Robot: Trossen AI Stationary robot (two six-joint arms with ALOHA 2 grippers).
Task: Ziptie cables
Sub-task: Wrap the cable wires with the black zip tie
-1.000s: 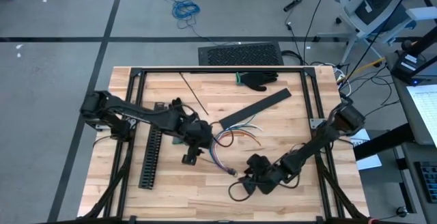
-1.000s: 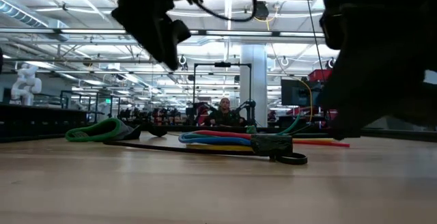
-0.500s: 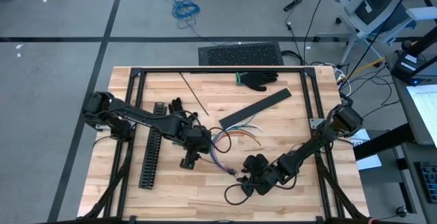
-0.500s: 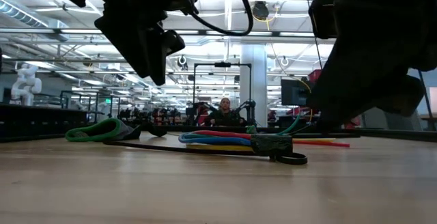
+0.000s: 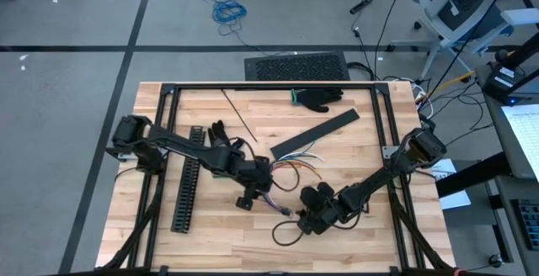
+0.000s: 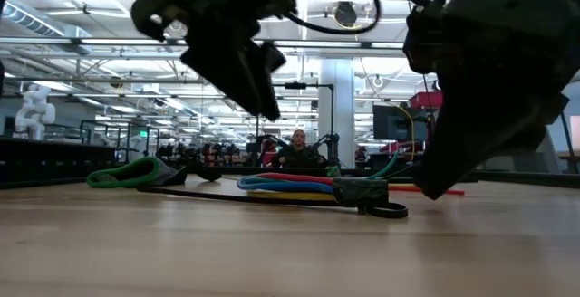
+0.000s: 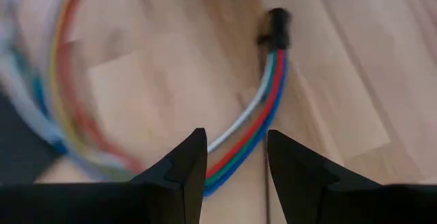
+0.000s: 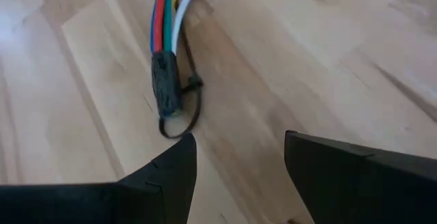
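Observation:
The cables lie in a loose loop of white, red, blue, green and yellow wires on the middle of the wooden table. Their ends meet in a dark sleeve, and a thin black tie loop lies around it. My left gripper hangs open above the bundle's curve, clear of it. My right gripper is open too. It stands just near of the sleeved end and points down at a slant. In the low view the left gripper hangs well above the tabletop.
A long black slotted channel lies along the left side, and a flat black strip lies slantwise behind the cables. A thin black strand and a black glove lie near the far edge. Bare wood lies at the near edge.
My left gripper has moved toward the table's right edge and down. It has tipped more steeply and come over the cable bundle. My right gripper has rolled about its own line and stayed near the sleeved end. The cables have not moved.

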